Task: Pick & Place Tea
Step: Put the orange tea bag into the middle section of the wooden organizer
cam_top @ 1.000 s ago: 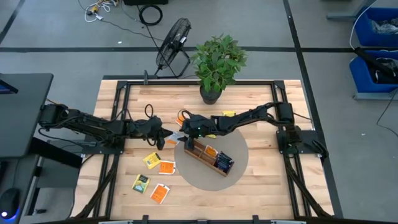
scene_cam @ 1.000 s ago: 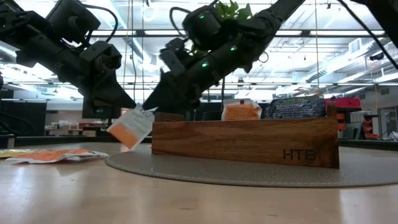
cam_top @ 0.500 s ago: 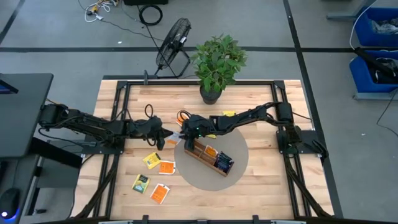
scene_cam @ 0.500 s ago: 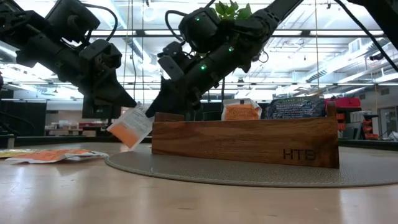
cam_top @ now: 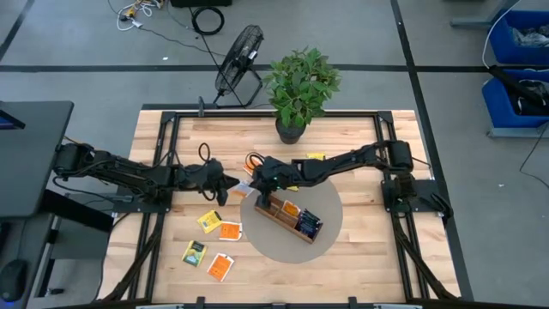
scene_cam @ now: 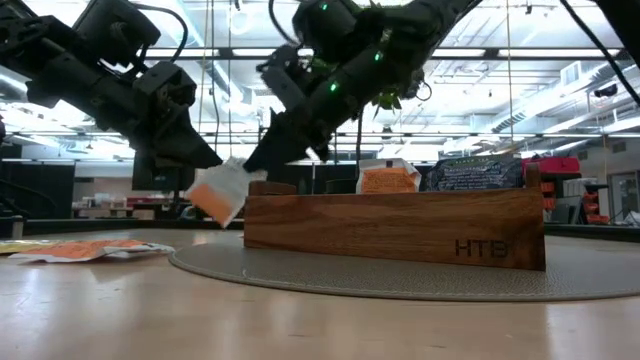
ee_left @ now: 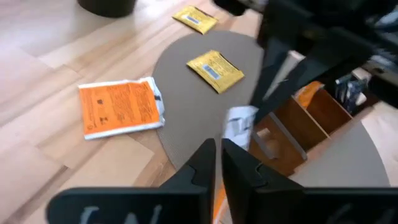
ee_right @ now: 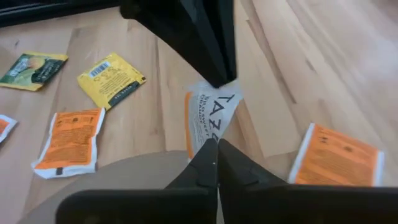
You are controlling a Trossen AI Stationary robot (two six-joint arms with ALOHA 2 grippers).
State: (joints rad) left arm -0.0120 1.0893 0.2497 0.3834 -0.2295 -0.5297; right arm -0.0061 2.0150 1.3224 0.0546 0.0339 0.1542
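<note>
One orange-and-white tea sachet (ee_right: 208, 118) hangs in the air just left of the wooden compartment tray (cam_top: 290, 216), between my two grippers. My left gripper (cam_top: 226, 185) reaches it from the left and my right gripper (cam_top: 255, 183) from the right; only the right is shut on it, the left is just opening. In the low view the sachet (scene_cam: 220, 192) is tilted, clear of the table. The tray rests on a round grey mat (cam_top: 330, 202) and has sachets standing in its compartments. My left gripper is letting go of the sachet's upper corner (ee_right: 222, 90), its two fingers just parting, slanting down from the table's left. The sachet is lifted clear and tilted. My right gripper pinches the opposite edge (ee_right: 208, 138) between its two fingers, slanting down from the table's right, so the sachet spans both grippers.
Loose sachets lie on the table's near left: yellow (cam_top: 208, 221), orange (cam_top: 230, 230), yellow-green (cam_top: 194, 253), orange (cam_top: 221, 267). Another yellow one (cam_top: 316, 157) lies behind the right arm. A potted plant (cam_top: 300, 86) stands at the far edge.
My right gripper has closed in on the sachet that my left gripper held and has taken hold of it, then risen a little. The sachet has shifted slightly up and toward the tray, still clear of the table.
</note>
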